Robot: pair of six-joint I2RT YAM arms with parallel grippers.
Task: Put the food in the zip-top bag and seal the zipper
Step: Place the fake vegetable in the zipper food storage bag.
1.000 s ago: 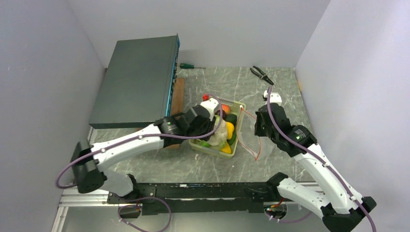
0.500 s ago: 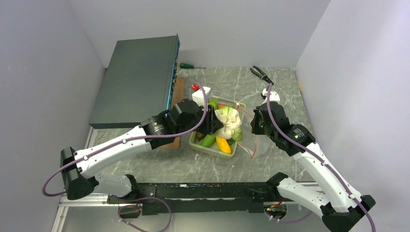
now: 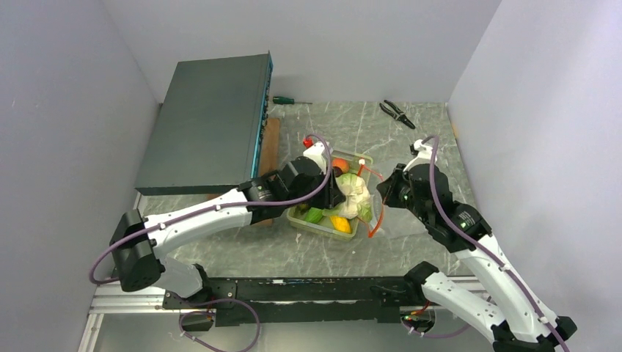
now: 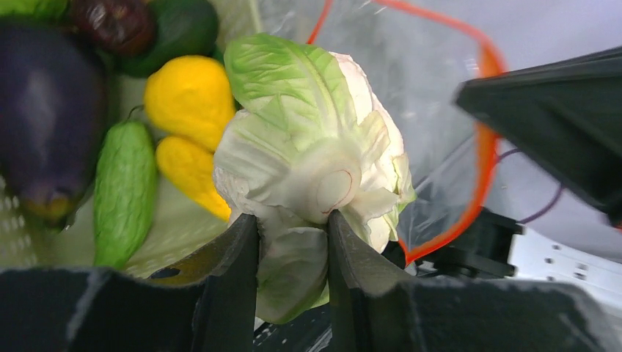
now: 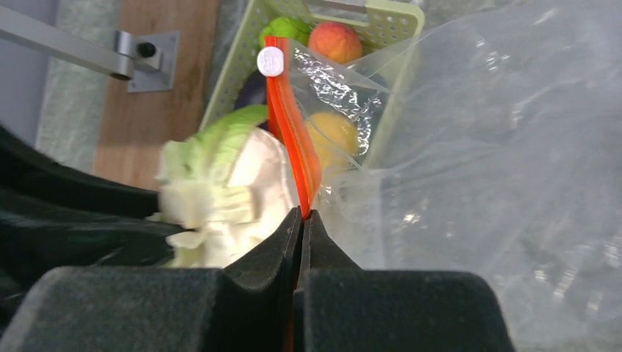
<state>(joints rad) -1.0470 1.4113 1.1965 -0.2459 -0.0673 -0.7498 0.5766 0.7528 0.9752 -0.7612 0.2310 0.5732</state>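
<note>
Top view: we are holding the cauliflower (image 3: 356, 194) over the tray (image 3: 323, 227), beside the zip-top bag (image 3: 403, 224). Left wrist: our left gripper (image 4: 293, 224) is clamping one of its leaves, and we are aiming inside the zipper (image 4: 480, 161) loop. Right wrist: our right gripper (image 5: 302, 216) is pinching the zipper and should be spreading the mouth.

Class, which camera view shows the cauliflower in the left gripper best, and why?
Left wrist: the cauliflower fills the frame, sharp, one of its leaves pinched by the left gripper. The top external view shows it small over the tray; the right wrist view shows it blurred beside the zipper.
</note>
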